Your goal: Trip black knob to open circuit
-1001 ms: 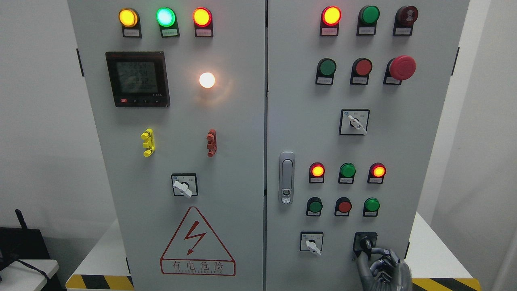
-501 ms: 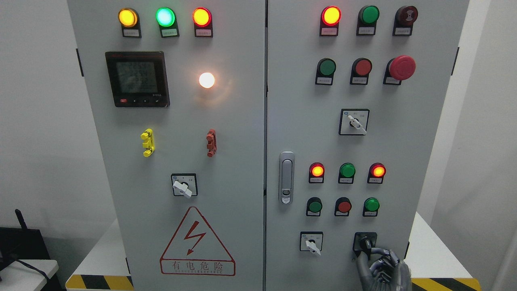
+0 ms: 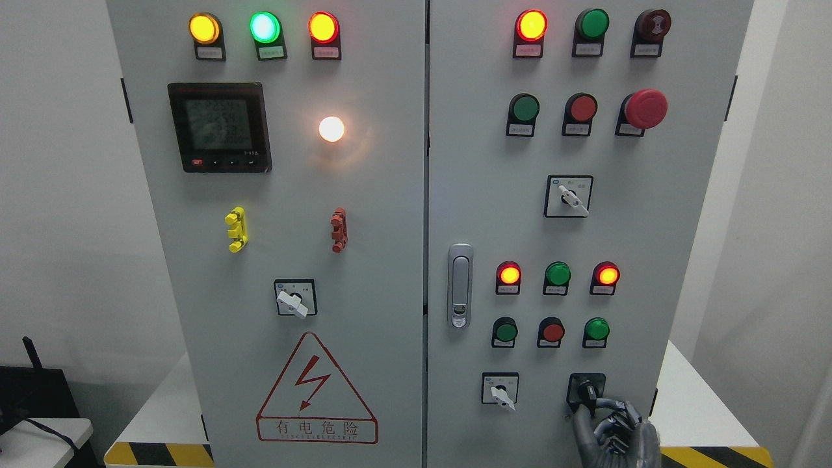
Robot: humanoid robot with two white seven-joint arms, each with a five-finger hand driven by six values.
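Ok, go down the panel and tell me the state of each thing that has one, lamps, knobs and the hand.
Top left lamps: all three lit.
White lamp: lit.
Meter: display on.
Top right red lamp: lit.
Lamp row: outer two lit, middle green one dark.
Black knob: right hand's fingers on it.
Right hand: fingers at the knob.

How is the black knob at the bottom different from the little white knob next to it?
The black knob is dark all over; the white knob has a pale handle on a white plate. The black knob has the right hand at it, fingers curled around it; nothing touches the white knob. The white knob's handle slants down to the right; the black knob's handle looks nearly upright. Both are turn switches low on the right door.
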